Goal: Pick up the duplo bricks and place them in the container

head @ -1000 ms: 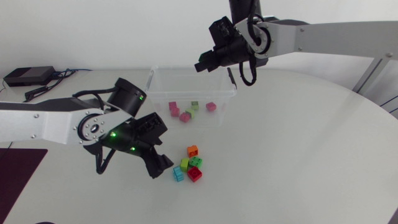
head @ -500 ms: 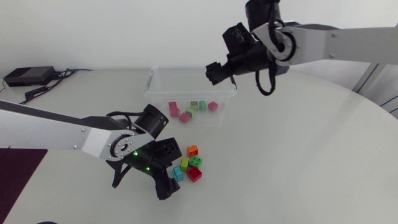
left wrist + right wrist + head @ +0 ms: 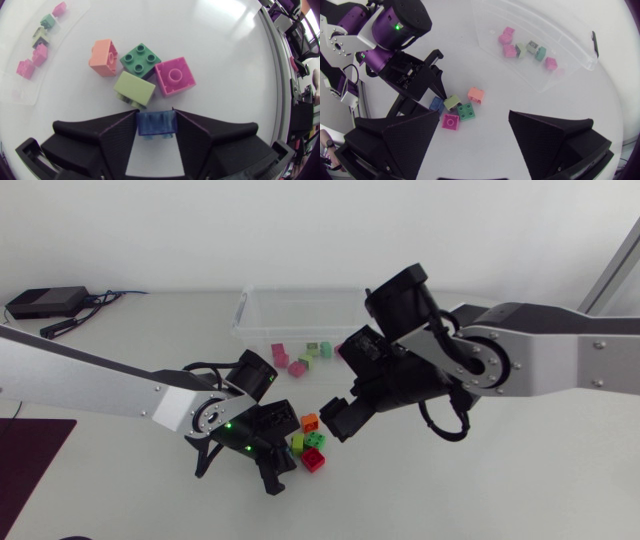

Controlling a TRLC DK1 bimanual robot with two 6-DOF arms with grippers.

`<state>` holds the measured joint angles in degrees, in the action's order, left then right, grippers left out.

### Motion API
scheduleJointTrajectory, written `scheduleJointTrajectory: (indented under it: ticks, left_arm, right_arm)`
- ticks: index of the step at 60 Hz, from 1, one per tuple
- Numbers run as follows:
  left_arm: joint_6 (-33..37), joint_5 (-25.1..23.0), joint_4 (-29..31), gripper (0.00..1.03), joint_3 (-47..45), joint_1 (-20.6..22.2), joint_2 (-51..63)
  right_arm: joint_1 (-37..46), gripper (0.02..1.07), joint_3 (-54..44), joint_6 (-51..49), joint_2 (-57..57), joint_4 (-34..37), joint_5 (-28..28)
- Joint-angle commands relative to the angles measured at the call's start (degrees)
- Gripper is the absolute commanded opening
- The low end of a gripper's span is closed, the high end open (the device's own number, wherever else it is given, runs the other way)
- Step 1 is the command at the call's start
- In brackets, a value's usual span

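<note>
**Several bricks binned, five still out, one now being gripped**

The container (image 3: 255,330) is sitting at the 12 o'clock end of the table (image 3: 480,480), already holding several pink and green bricks (image 3: 297,367). Five bricks are still lying on the table at the container's 6 o'clock. The orange brick (image 3: 104,57), green brick (image 3: 140,60), lime brick (image 3: 134,88) and red brick (image 3: 174,76) are clustering together. The blue brick (image 3: 156,125), at the cluster's 7 o'clock, is sitting pinched between both fingers of the left gripper (image 3: 156,117), not yet lifted as far as I can judge.

Compared with a second ago, the left arm has pushed in from the cluster's 9 o'clock side and dropped onto the blue brick. The right gripper (image 3: 335,420), which was above the container, has swung down to the cluster's 2 o'clock. It is now hanging there with its fingers spread wide and nothing between them.
</note>
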<state>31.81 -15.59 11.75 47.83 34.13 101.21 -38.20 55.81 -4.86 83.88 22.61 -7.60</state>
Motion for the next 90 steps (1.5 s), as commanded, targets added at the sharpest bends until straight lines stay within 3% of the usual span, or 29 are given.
scheduleJointTrajectory:
  ticks: [1, 12, 31, 44, 54, 67, 74, 90]
  left_arm:
    - [1.2, -0.6, 0.1, 0.09, 0.5, -0.7, 1.0]
    - [2.6, -1.4, 1.6, 0.08, -2.2, -3.0, -5.1]
    - [6.3, -5.9, 11.8, 0.08, 1.8, -13.2, -18.7]
    - [5.8, -7.9, 12.4, 0.08, 5.7, -18.3, -23.0]
    - [2.1, -9.5, 10.0, 0.08, 10.4, -20.6, -23.2]
    - [0.5, -10.0, 10.6, 0.08, 19.3, -21.6, -16.8]
    - [0.4, -10.0, 16.2, 0.08, 29.9, -22.0, -9.5]
    - [-0.6, -10.0, 24.7, 0.08, 51.2, -22.1, 7.2]
  right_arm:
    - [-1.7, 1.02, -1.8, 2.2, 3.5, 1.3, -0.3]
    - [-6.1, 1.01, -1.1, 5.0, 10.3, 1.4, -0.1]
    - [-8.4, 0.97, 4.6, 7.1, 19.0, 4.9, 0.3]
    - [-8.7, 0.92, 8.4, 7.4, 22.6, 7.4, 0.6]
    - [-8.7, 0.74, 10.7, 7.2, 25.6, 7.5, 0.5]
    - [-8.7, 0.29, 10.8, 7.1, 27.4, 7.7, 0.0]
    - [-8.3, 0.22, 10.3, 6.9, 26.1, 8.2, 0.0]
    - [-7.2, 0.20, 9.4, 6.4, 18.5, 11.9, 0.0]
